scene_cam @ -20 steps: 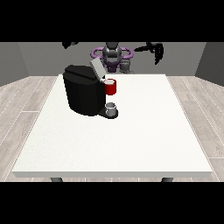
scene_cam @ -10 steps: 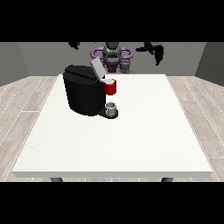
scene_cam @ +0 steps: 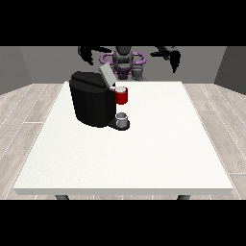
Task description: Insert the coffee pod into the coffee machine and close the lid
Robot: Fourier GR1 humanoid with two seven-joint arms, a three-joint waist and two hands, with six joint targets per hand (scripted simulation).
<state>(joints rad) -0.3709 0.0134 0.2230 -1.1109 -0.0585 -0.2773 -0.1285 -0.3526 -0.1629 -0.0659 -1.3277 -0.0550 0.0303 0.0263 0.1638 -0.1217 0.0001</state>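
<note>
White table [scene_cam: 144, 153] carries black coffee machine [scene_cam: 91, 98] at view's left-rear, lid [scene_cam: 105, 74] up. Coffee pod: in machine's pod holder. Both hands raised, well apart from machine: view's left hand [scene_cam: 86, 54], view's right hand [scene_cam: 173, 58]; finger state can't tell.

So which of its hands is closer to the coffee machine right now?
Its right hand, the hand at the view's left, raised just above and behind the coffee machine. The hand at the view's right hangs raised far off to the machine's other side.
</note>
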